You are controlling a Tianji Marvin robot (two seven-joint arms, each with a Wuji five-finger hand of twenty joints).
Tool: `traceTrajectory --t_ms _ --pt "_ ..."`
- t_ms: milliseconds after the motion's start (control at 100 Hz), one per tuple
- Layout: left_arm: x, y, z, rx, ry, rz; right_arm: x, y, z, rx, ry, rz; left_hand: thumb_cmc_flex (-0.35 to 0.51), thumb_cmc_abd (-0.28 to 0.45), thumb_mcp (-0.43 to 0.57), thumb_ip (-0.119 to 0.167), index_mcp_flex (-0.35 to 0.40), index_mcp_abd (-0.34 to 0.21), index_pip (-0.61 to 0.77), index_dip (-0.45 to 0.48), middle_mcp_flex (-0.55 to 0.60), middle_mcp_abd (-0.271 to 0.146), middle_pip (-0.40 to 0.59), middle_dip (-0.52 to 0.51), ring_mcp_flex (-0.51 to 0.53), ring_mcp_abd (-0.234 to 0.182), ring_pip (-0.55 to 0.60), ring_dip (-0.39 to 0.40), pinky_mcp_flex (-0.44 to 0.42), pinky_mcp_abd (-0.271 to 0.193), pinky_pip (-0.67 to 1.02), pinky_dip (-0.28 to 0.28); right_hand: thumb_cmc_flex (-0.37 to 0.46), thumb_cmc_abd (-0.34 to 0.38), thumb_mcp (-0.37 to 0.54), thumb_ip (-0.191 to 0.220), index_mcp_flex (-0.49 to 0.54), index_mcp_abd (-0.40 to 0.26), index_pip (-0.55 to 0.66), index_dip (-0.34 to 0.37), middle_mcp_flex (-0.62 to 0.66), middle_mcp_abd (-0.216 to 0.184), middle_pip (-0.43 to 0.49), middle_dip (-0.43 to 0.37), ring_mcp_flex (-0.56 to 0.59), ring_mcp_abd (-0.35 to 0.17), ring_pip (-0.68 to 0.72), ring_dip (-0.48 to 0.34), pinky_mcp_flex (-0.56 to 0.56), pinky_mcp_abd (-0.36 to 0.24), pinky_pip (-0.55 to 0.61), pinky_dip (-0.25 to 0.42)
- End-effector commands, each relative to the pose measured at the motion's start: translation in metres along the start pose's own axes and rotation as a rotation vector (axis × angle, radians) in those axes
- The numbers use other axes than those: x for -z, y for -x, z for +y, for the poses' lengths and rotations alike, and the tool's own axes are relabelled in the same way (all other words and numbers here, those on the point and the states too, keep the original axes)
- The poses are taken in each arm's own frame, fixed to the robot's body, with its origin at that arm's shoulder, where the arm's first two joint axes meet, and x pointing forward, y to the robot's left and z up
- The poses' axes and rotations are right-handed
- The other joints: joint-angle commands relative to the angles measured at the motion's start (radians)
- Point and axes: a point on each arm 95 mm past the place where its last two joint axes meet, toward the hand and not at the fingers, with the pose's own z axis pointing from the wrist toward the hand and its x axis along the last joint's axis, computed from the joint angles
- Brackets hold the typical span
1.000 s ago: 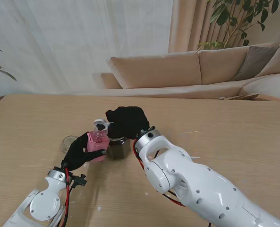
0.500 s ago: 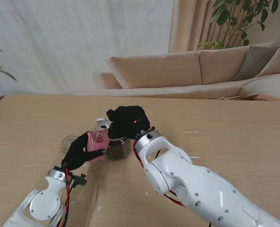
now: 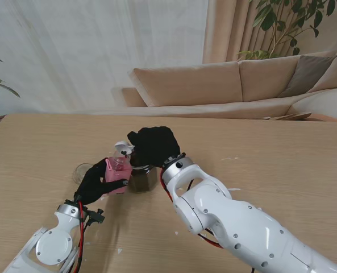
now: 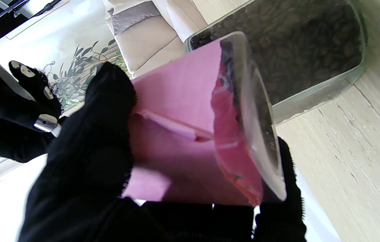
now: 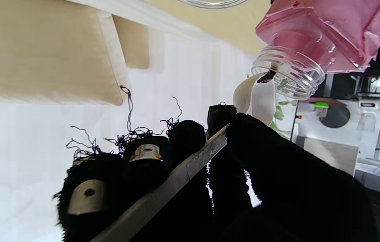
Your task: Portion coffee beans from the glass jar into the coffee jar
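While its black-gloved fingers clamp a plastic spoon (image 5: 163,188), the right hand (image 3: 154,145) hovers over the glass jar (image 3: 142,177) of beans, the spoon's white bowl (image 5: 254,97) touching the mouth of the coffee jar (image 3: 118,173). Just left of the glass jar, the left hand (image 3: 94,181) grips that pink-labelled coffee jar, tilted toward the spoon. Since a second ago both hands have barely shifted. A clear lid (image 3: 82,172) lies on the table (image 3: 282,148), left of the coffee jar.

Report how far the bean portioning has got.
Done: some beans already lie in the pink jar. In hand: left hand tilts it; right hand holds the spoon at its mouth. Left: more scoops from the glass jar, which looks nearly full.
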Motion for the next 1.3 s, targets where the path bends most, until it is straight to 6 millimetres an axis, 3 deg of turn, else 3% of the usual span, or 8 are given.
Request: traceTrajectory --t_ms 0,790,1100,1290 --pt "-0.001 -0.004 0.004 0.010 0.014 0.011 0.001 -0.001 0.000 0.017 0.003 -0.010 0.283 0.166 0.251 0.011 0.069 -0.206 0.195 0.060 0.060 -0.124 0.109 0.068 -0.014 -0.020 0.002 0.003 0.005 -0.020 0.005 0.006 0.027 0.019 0.015 0.045 0.020 -0.028 0.025 0.007 0.040 -0.043 0.023 0.020 0.034 -0.007 0.031 0.004 0.019 -0.039 0.215 -0.012" --pt "-0.001 -0.005 0.004 0.008 0.017 0.012 0.003 0.001 0.001 0.043 -0.002 -0.005 0.283 0.165 0.253 0.010 0.070 -0.205 0.194 0.060 0.059 -0.125 0.109 0.067 -0.014 -0.020 0.002 0.003 0.005 -0.019 0.005 0.006 0.028 0.022 0.011 0.046 0.018 -0.031 0.023 0.010 0.039 -0.045 0.021 0.024 0.032 -0.013 0.024 0.006 0.020 -0.044 0.215 -0.017" --pt "0.002 -0.005 0.004 0.010 0.018 0.016 0.008 0.007 0.003 -0.034 0.003 -0.061 0.283 0.166 0.251 0.010 0.070 -0.205 0.195 0.060 0.060 -0.124 0.109 0.068 -0.014 -0.020 0.002 0.003 0.003 -0.021 0.004 0.005 0.026 0.018 0.013 0.047 0.019 -0.029 0.021 0.007 0.042 -0.045 0.019 0.023 0.041 -0.010 0.024 0.008 0.029 -0.046 0.219 -0.019" --pt "0.007 -0.007 0.003 0.020 0.024 0.034 0.021 0.018 0.011 -0.119 -0.018 -0.142 0.283 0.166 0.250 0.010 0.069 -0.206 0.195 0.060 0.060 -0.126 0.110 0.068 -0.014 -0.021 0.002 0.003 0.003 -0.020 0.004 0.005 0.028 0.018 0.015 0.046 0.020 -0.025 0.021 0.005 0.040 -0.044 0.019 0.023 0.039 -0.007 0.025 0.009 0.030 -0.045 0.221 -0.021"
